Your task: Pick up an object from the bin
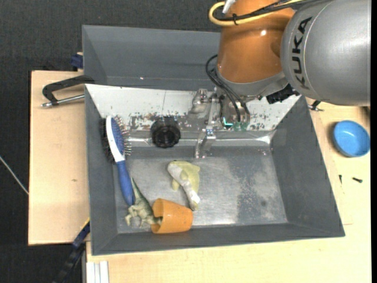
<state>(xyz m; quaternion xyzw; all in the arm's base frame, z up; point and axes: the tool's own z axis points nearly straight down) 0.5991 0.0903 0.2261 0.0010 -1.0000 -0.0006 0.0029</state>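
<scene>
My gripper (203, 146) hangs at the back of the bin, near the middle of the far wall, with nothing seen in it. A black round knob-like thing (165, 132) lies just to its left against the back wall. In front of the gripper, on the bin floor, lies a pale yellow-white crumpled thing (185, 181).
A blue hairbrush with dark bristles (119, 158) lies along the left wall. An orange cup (172, 216) rests on its side at the front, with a small greenish toy figure (138, 211) beside it. The arm and its orange cover come in from the upper right.
</scene>
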